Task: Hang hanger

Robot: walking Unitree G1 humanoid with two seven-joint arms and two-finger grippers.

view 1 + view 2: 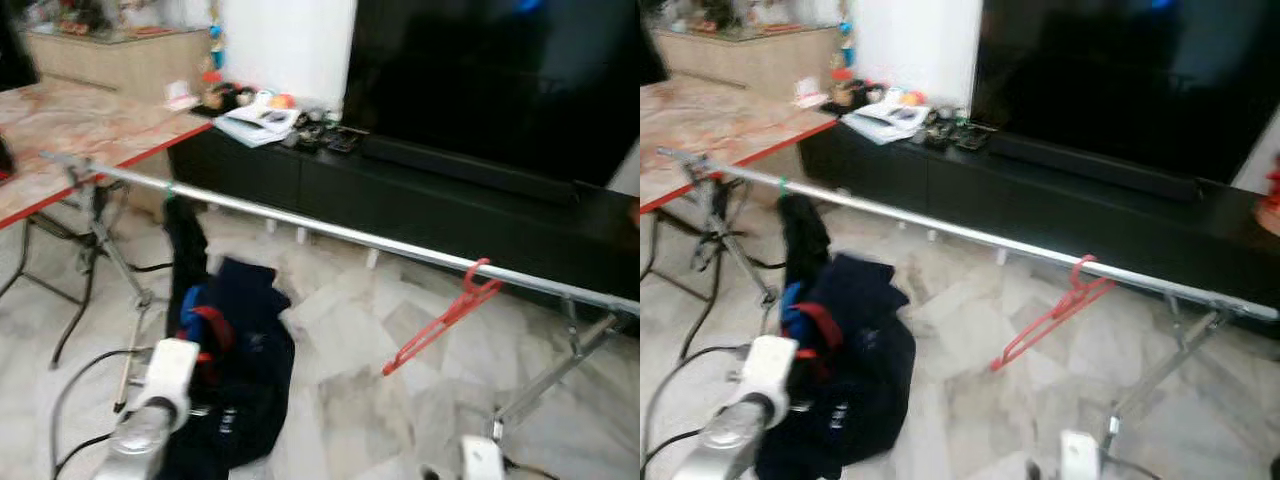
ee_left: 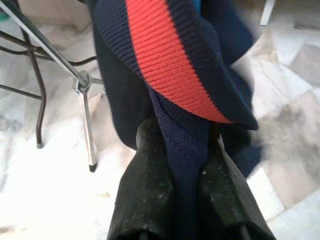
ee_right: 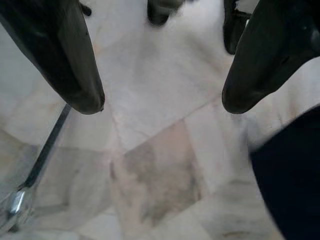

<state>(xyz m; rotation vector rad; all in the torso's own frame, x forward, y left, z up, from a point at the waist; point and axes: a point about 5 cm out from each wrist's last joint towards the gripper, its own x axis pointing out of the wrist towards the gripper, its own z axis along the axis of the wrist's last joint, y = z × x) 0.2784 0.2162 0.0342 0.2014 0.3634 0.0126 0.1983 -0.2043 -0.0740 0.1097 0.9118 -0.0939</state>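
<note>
Fingers of the left gripper [image 2: 182, 165] pinch a navy, red-striped garment [image 1: 235, 350] below the rail [image 1: 330, 232]. One red hanger [image 1: 440, 320] hangs near the rail's right end. Right gripper [image 3: 162, 102] fingers spread wide above the floor [image 3: 160, 165].

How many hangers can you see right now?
2 for certain: a red hanger hooked on the silver rail, toward the robot's right, and a green one near the rail's left end. The navy garment held in the left pincer may hide another.
</note>
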